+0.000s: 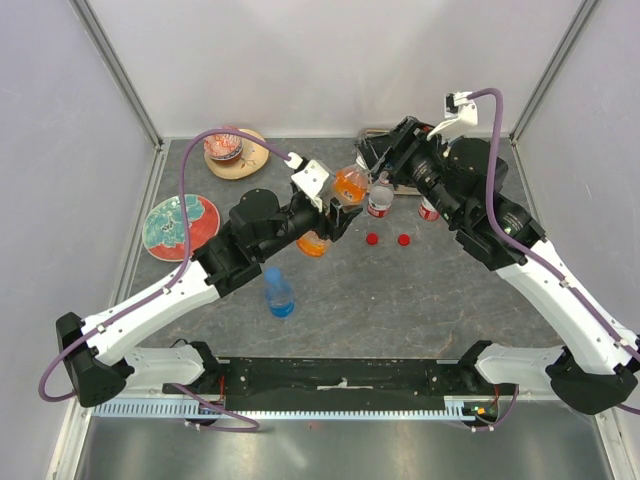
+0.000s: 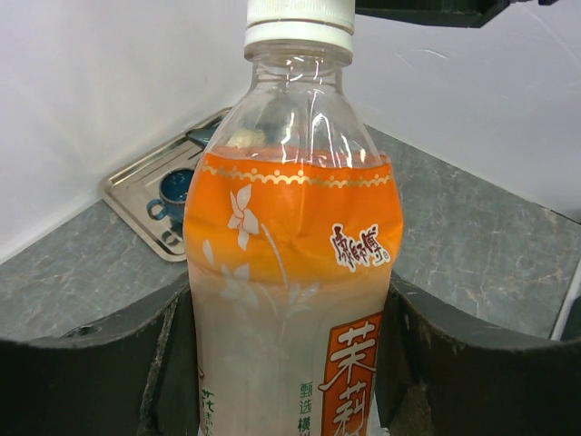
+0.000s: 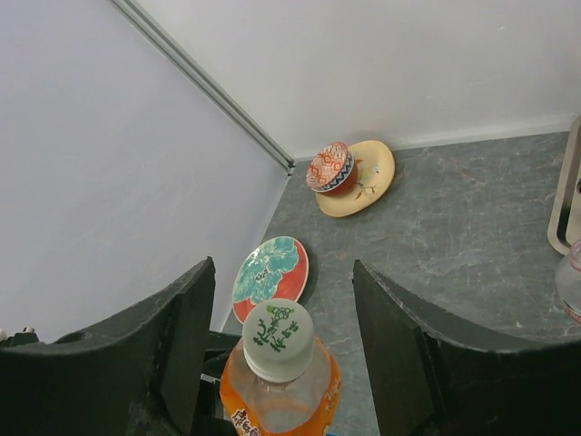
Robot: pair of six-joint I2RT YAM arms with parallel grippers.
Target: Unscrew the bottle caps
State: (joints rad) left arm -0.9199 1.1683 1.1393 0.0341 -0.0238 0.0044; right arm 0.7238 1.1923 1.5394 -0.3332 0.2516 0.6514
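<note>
The left claw pinches the orange bottle by its body to steady it; the right claw stands spread around the white cap, probably to turn it.

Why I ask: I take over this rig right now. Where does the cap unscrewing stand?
Grippers: the left gripper is shut on the orange bottle, holding it tilted. The right gripper is open, a finger on each side of the white cap, not gripping it.
Done: two red caps lie loose on the table, near the red-label bottles.
Left: the white cap, then the blue bottle by the left arm, which looks capped.
</note>
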